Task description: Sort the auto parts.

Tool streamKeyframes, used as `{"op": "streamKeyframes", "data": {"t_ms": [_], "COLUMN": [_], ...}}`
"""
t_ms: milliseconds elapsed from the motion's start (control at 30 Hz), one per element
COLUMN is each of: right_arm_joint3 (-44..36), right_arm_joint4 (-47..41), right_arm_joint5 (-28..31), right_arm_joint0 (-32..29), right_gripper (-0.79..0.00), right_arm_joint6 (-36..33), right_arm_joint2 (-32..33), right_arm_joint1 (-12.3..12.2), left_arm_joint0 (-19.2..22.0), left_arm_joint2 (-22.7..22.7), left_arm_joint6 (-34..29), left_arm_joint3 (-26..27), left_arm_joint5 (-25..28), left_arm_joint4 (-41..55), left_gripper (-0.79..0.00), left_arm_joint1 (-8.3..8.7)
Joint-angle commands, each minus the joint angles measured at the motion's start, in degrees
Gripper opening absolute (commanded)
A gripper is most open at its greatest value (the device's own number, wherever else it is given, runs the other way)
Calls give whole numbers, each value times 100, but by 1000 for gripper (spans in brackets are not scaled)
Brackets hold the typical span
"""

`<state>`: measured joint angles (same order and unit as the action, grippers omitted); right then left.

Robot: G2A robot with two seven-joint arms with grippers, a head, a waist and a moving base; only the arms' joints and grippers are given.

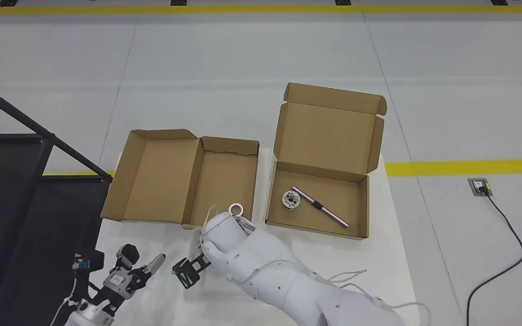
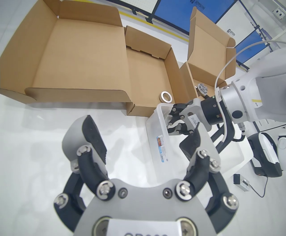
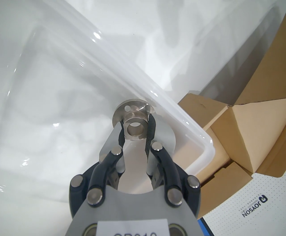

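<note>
Right hand (image 3: 135, 126) gripped flanged bushing (image 3: 130, 109) inside clear bin (image 3: 207, 145), close by its corner rim. Left hand (image 2: 143, 130) stood wide open, holding nothing, over tabletop (image 2: 33, 145) near bin.

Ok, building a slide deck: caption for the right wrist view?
Right claw shut on a flanged metal bushing inside the clear plastic bin, cardboard boxes beside it.

I am operating in an industrial hall or robotics lab. Indicators: a pale floor (image 1: 245, 73) marked with yellow lane lines (image 1: 453, 168); a floor socket (image 1: 479, 187) feeding a black cable (image 1: 506, 221); blue-and-white partition panels (image 2: 174, 15) beyond the white table (image 1: 387, 236); open cardboard boxes (image 1: 155, 175) staged along the table's far edge; a black metal frame (image 1: 49, 143) beside its left edge.
</note>
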<state>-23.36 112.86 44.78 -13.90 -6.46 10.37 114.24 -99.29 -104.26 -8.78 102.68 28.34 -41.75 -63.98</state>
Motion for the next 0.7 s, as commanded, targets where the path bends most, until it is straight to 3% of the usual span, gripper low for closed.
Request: {"op": "streamKeyframes", "data": {"t_ms": [0, 333, 667], "right_arm_joint3": [-87, -693, -1768], "right_arm_joint4": [34, 303, 607], "right_arm_joint5": [-29, -55, 153], "right_arm_joint0": [-18, -154, -328], "right_gripper": [-785, -785, -785], "right_arm_joint6": [-61, -92, 25], "right_arm_joint2": [16, 89, 311], "right_arm_joint1": [-27, -295, -820], "left_arm_joint0": [-7, -35, 85], "left_arm_joint2": [-16, -70, -8], "left_arm_joint6": [-7, -42, -39], "left_arm_joint3": [7, 44, -139], "left_arm_joint5": [6, 26, 34], "left_arm_joint4": [13, 64, -1], "left_gripper": [0, 0, 0], "left_arm_joint1": [2, 7, 11]}}
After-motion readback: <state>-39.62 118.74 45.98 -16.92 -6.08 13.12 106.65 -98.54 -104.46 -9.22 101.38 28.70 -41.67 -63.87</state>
